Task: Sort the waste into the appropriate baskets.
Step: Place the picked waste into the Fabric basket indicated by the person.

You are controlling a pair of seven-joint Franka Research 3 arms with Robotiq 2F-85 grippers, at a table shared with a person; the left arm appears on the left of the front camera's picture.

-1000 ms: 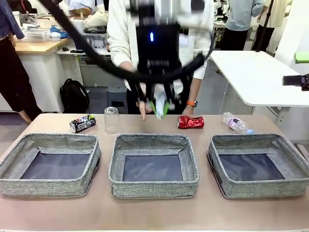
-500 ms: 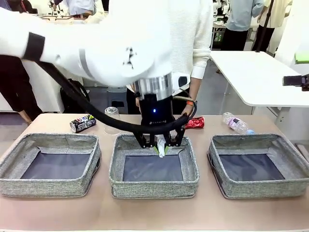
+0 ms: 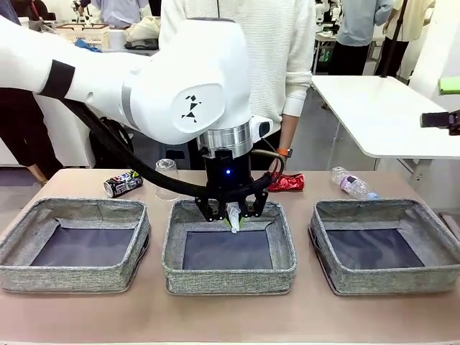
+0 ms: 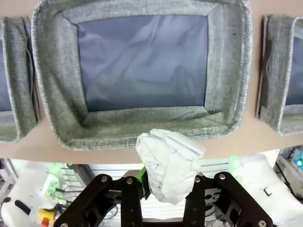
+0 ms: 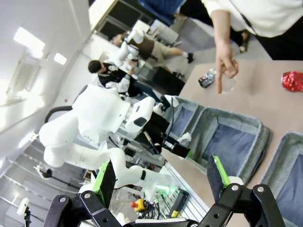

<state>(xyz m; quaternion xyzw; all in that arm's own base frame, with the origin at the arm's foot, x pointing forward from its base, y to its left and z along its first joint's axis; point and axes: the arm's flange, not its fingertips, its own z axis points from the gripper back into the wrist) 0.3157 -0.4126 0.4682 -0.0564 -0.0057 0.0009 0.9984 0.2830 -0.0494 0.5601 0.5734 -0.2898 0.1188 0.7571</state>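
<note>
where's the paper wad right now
In the front view the paper wad is pinched in the left gripper at table centre, over the inside of the middle basket, with the red can behind it to the right.

The left arm (image 3: 180,79) has a rounded white shell, a black band, a silver wrist ring and a looping black cable (image 3: 159,180). The left gripper (image 3: 231,214) is black, with what seems a blue light.
</note>
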